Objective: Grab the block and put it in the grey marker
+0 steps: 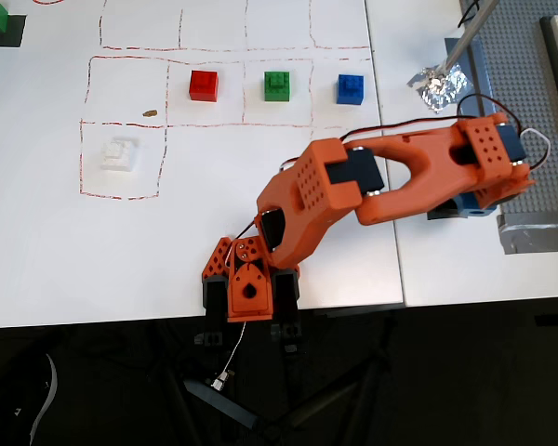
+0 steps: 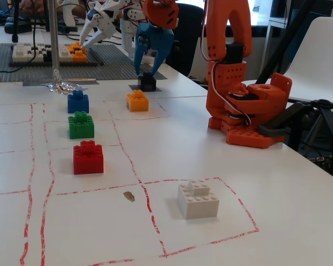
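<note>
In the fixed view the black block (image 2: 146,82) stands on the grey marker (image 2: 135,87), a flat patch at the table's far side, just in front of the baseplate. My gripper (image 2: 146,70), with blue fingers (image 2: 139,55), hangs straight above the block. Its jaws are open and the tips are level with the block's top, one on each side. I cannot tell whether they touch it. In the overhead view the orange arm (image 1: 391,181) reaches right and covers most of the gripper, block and marker. Only a blue bit (image 1: 479,211) and parts of the block and marker show under the wrist.
Red (image 2: 88,157), green (image 2: 81,125) and blue (image 2: 77,102) bricks stand in a row. An orange brick (image 2: 137,101) sits close in front of the block. A white brick (image 2: 198,199) is in a red-lined box. Crumpled foil (image 2: 64,86) and the studded baseplate (image 2: 105,64) lie behind.
</note>
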Action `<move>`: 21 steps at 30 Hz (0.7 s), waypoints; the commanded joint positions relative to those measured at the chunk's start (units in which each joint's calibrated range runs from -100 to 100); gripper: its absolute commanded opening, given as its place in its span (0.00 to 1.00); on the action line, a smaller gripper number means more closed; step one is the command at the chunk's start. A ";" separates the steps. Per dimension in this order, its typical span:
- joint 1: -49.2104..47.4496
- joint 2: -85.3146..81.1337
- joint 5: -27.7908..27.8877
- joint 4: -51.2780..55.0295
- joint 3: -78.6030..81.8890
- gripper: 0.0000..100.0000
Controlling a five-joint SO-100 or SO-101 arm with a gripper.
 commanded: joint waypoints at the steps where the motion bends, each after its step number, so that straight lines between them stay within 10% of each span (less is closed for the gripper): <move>1: -0.56 -4.88 -0.68 -1.35 -1.51 0.26; 21: 0.50 -25.38 4.79 -1.68 3.56 0.25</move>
